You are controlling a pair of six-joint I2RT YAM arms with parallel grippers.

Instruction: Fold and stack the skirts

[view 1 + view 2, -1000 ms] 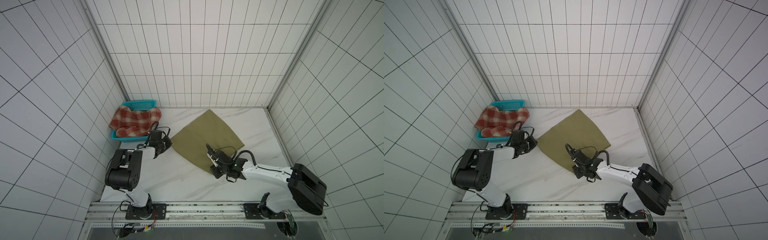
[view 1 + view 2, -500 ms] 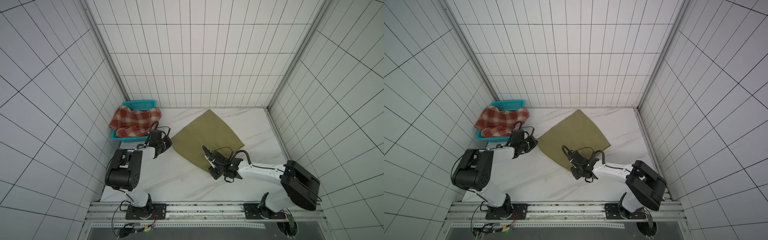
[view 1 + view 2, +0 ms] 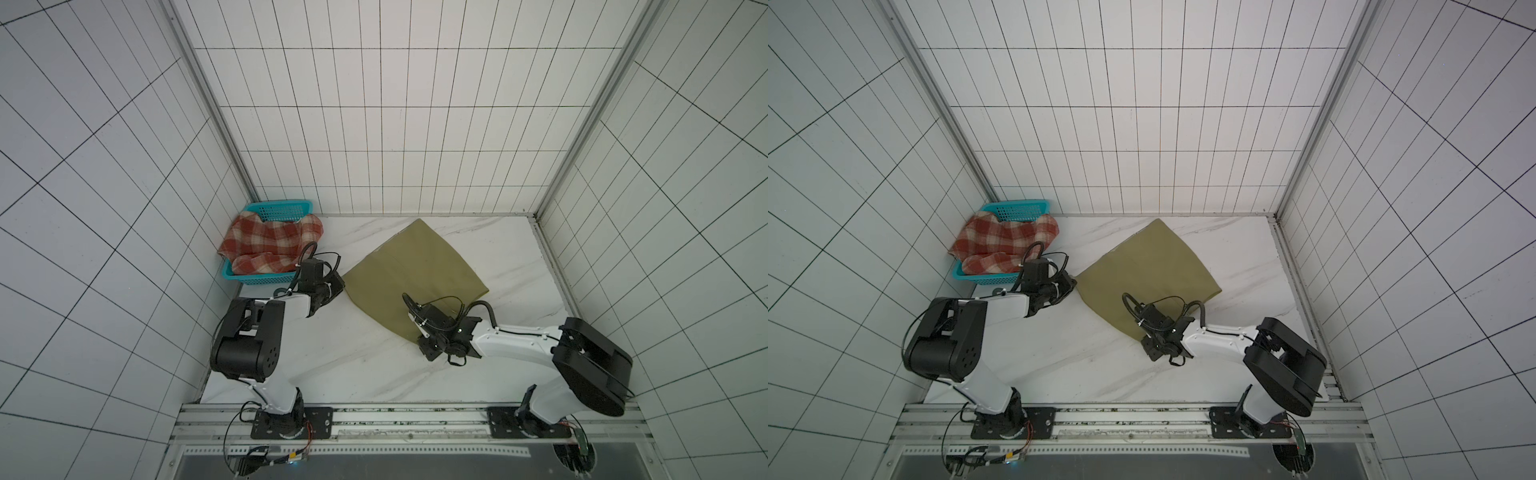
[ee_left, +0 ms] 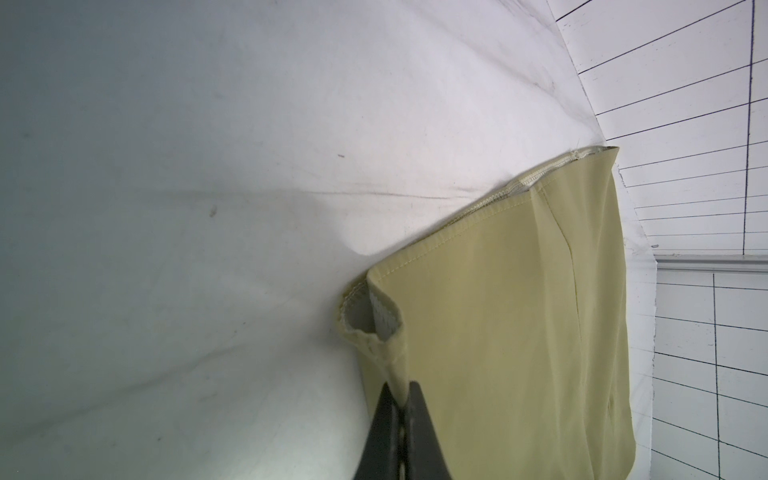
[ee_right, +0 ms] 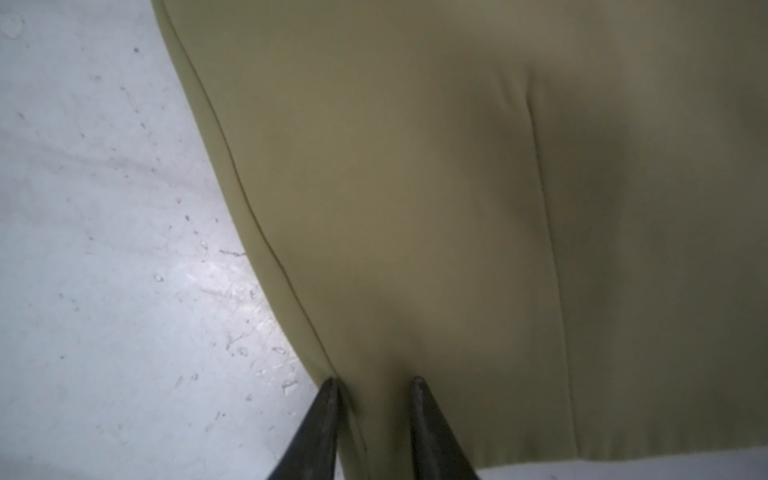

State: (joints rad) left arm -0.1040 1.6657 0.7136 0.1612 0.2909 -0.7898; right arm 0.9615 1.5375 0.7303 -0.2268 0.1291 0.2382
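Note:
The olive skirt [image 3: 415, 270] [image 3: 1150, 266] lies spread flat on the white marble table [image 3: 353, 365]. My left gripper [image 3: 341, 286] [image 3: 1074, 283] [image 4: 401, 388] is shut on the skirt's left corner, and a pinch of the olive cloth [image 4: 498, 332] rises between its jaws. At the near corner my right gripper [image 3: 417, 330] [image 3: 1138, 330] [image 5: 374, 380] is low on the skirt [image 5: 457, 166]. Its jaws stand apart, one at the side seam and one on the cloth. The plaid skirt [image 3: 270, 243] [image 3: 1005, 243] lies bunched in the basket.
The teal perforated basket [image 3: 282, 209] [image 3: 1017, 209] sits in the far left corner against the tiled walls. Tiled walls close in the table on three sides. A metal rail [image 3: 415, 413] with both arm bases runs along the front edge.
My right gripper has shifted slightly at the olive skirt's near corner. The left gripper holds the same corner in the same place.

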